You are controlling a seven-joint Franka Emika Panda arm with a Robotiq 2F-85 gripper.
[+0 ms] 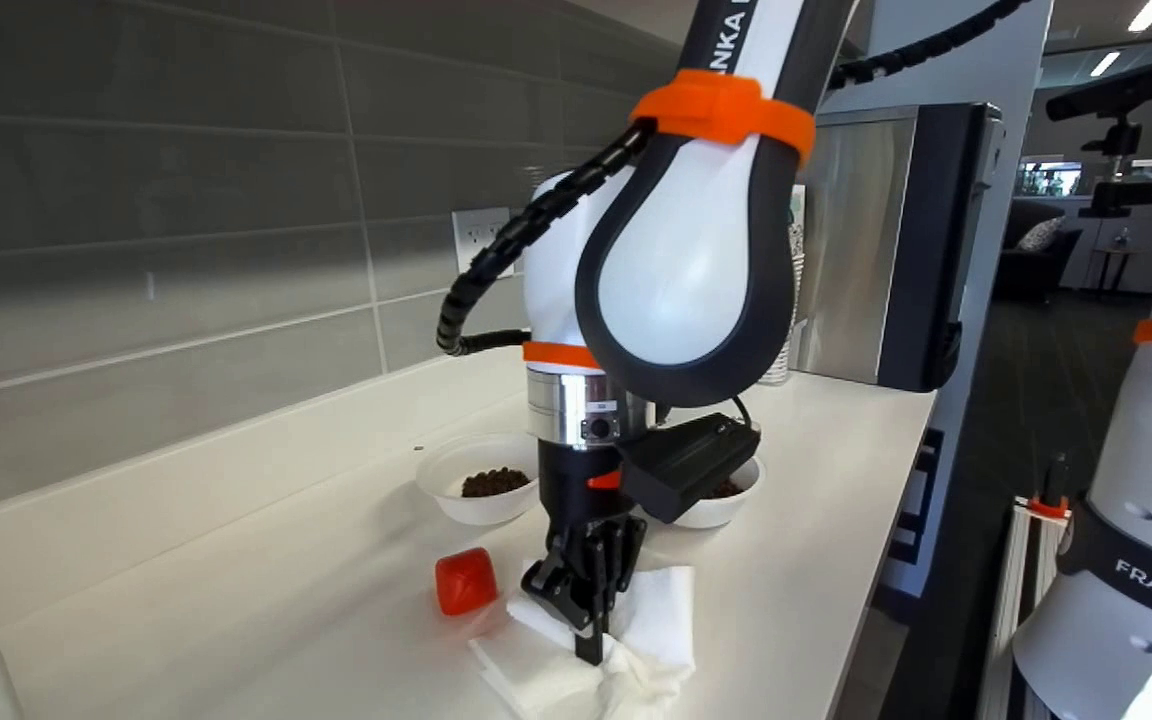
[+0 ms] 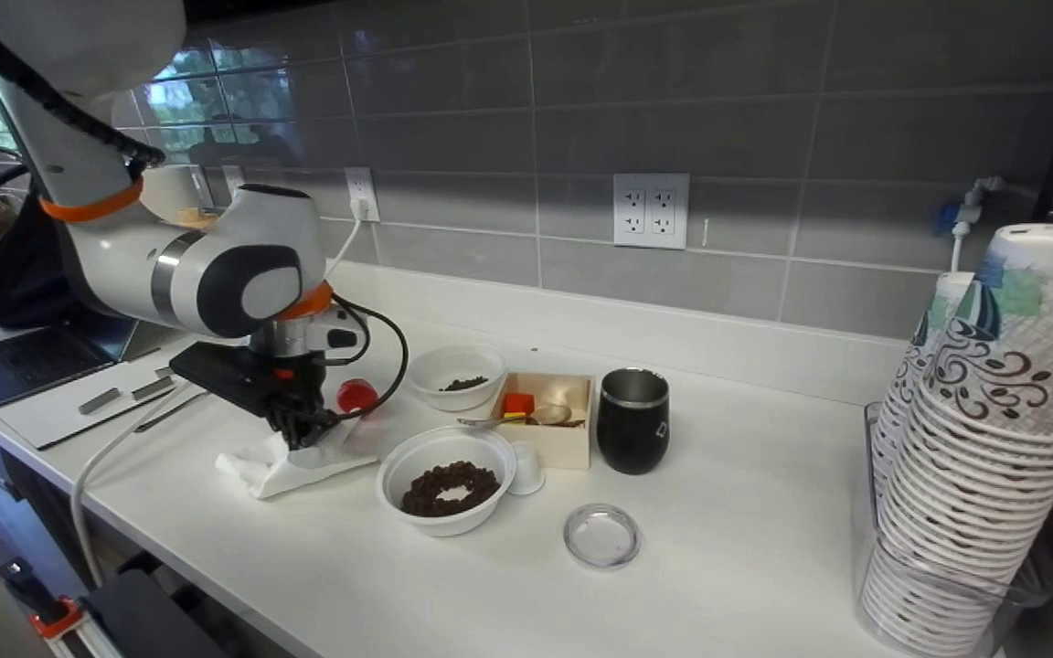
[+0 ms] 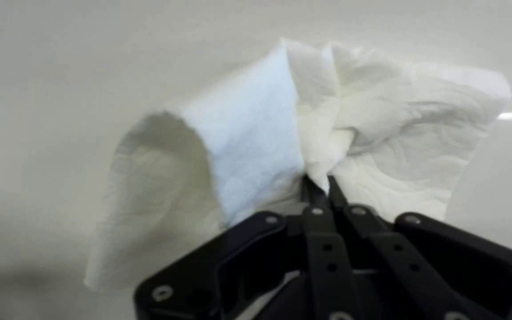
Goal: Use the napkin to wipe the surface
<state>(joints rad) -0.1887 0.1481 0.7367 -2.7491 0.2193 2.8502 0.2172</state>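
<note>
- Gripper (image 3: 326, 189): its fingers (image 3: 320, 235) stood nearly together, apparently with a fold of the napkin (image 3: 291, 151) pinched between the tips
- The napkin lay on the countertop (image 2: 728, 548), right at those tips; in the wrist view its long axis ran from 8 o'clock to 2, and the wipe probably called for dragging it across that line
- In an exterior view, a white bowl (image 2: 440, 448) of dark bits (image 2: 426, 498) sat at 3 o'clock from the gripper, near the napkin
- A rear bowl (image 2: 435, 373), holding a smaller heap (image 2: 465, 384), stood at 2 o'clock
- Farther toward 3, a wooden box (image 2: 554, 448) held a red block (image 2: 518, 403) and a spoon (image 2: 551, 414)
</note>
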